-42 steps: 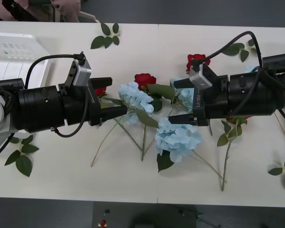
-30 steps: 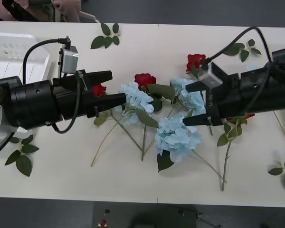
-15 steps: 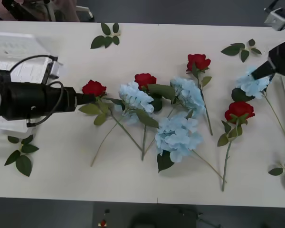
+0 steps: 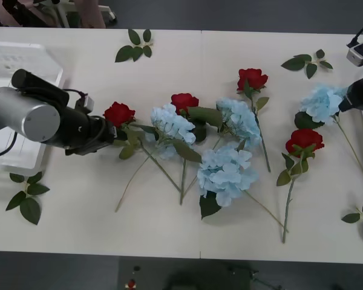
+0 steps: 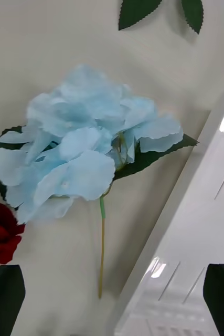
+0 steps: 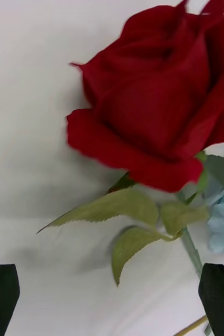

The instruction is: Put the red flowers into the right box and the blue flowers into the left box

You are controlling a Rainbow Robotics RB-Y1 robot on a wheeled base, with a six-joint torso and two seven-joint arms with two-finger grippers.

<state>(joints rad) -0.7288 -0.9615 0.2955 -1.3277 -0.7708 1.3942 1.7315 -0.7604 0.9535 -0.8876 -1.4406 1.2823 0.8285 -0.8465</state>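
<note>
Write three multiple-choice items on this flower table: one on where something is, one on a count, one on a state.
1. Where is the left gripper?
A. over the slotted box
B. beside the leftmost red rose
C. at the table's near edge

2. How many red roses lie on the table?
A. two
B. four
C. six

3. How do the right gripper fingers stand?
A. open, holding nothing
C. shut on a rose
B. shut on a blue flower

Key: 1 B, the left arm ends right at that rose, which looms large in its wrist view. 2 B, four red blooms show in the front view. 3 A, the fingertips sit at opposite corners with the blue flower lying beyond them.
</note>
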